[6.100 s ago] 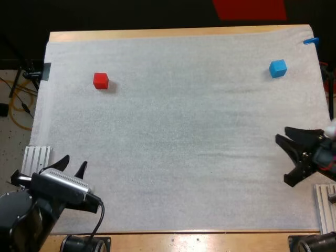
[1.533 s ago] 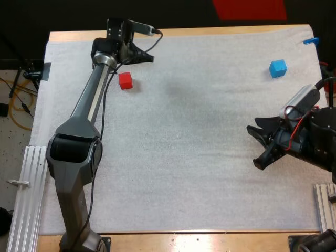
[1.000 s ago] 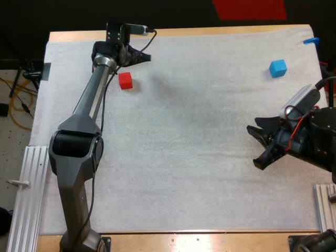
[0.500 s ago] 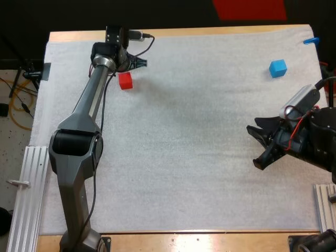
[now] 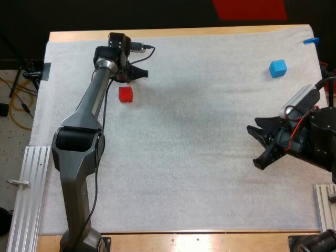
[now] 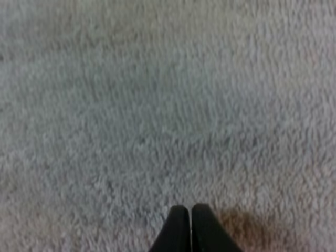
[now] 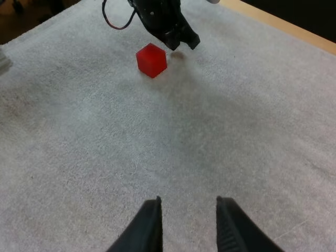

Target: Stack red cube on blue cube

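Observation:
The red cube lies on the white mat at the far left, and the right wrist view catches it too. My left gripper is just beyond the cube and a little to its right, low over the mat, its fingers pressed together on nothing. The blue cube rests at the far right of the mat. My right gripper hangs open at the right side, well in front of the blue cube, its fingers apart over bare mat.
The white mat covers most of the wooden table. Metal rails stand at the near left and near right corners. My long left arm stretches along the left side.
The red cube has slid toward the near side. My left gripper has moved slightly nearer too and stays shut. The right arm has not moved.

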Action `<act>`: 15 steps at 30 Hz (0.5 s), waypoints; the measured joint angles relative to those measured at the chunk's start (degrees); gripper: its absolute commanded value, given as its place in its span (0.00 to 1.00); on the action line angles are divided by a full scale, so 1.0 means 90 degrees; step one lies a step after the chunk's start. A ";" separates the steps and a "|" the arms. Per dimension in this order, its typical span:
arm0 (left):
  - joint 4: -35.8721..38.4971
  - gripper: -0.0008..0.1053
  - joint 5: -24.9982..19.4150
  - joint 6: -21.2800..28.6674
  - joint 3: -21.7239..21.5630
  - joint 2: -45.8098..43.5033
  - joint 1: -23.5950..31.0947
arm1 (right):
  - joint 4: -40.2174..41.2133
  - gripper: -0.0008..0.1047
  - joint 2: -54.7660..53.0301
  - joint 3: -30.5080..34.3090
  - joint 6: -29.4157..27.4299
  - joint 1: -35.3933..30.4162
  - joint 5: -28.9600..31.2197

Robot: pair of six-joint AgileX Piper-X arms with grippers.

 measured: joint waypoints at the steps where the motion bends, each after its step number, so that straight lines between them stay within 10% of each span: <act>1: 0.0105 0.01 0.0001 0.0000 0.0000 0.0000 0.0000 | 0.0000 0.25 0.0000 0.0000 0.0000 0.0000 0.0000; 15: 0.1248 0.01 -0.0246 0.0242 0.0000 -0.0059 -0.0311 | 0.0000 0.25 0.0000 0.0000 0.0000 0.0000 0.0000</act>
